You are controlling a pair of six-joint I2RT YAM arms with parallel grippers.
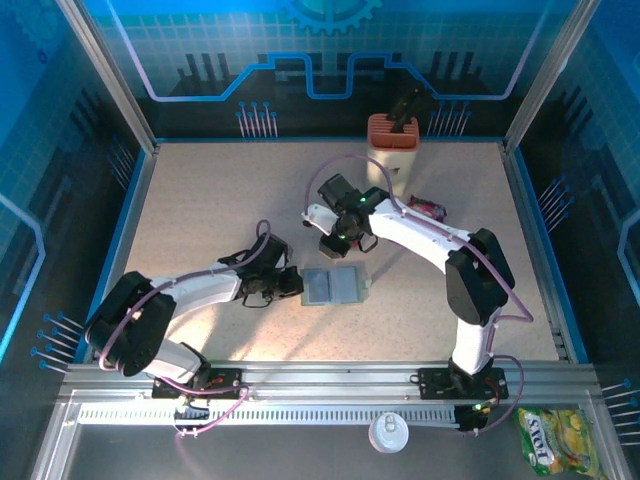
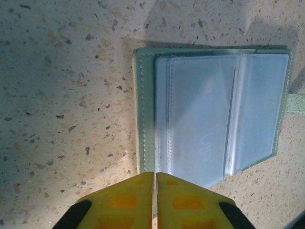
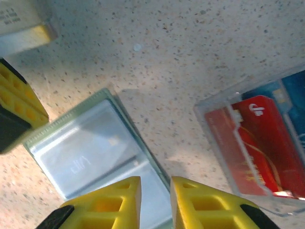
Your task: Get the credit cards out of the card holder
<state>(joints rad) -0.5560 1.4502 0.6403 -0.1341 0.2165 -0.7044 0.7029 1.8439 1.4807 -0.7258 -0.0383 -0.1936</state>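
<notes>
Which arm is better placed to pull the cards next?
Right. The right pincer hangs slightly parted, nearer the red card in its clear box; the left pincer sits shut at the opposite edge of the card holder.

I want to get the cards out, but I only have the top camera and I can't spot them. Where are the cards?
Observer: The right wrist view shows the red card and the blue card overlapping inside a clear plastic box.
Operator: Is anything in the grey-green holder?
Observer: In the left wrist view the card holder lies open, and its clear sleeves look pale, with no card colour in them.
Operator: Is my left gripper open?
Observer: No, the left gripper is shut, its yellow tips at the holder's edge.
</notes>
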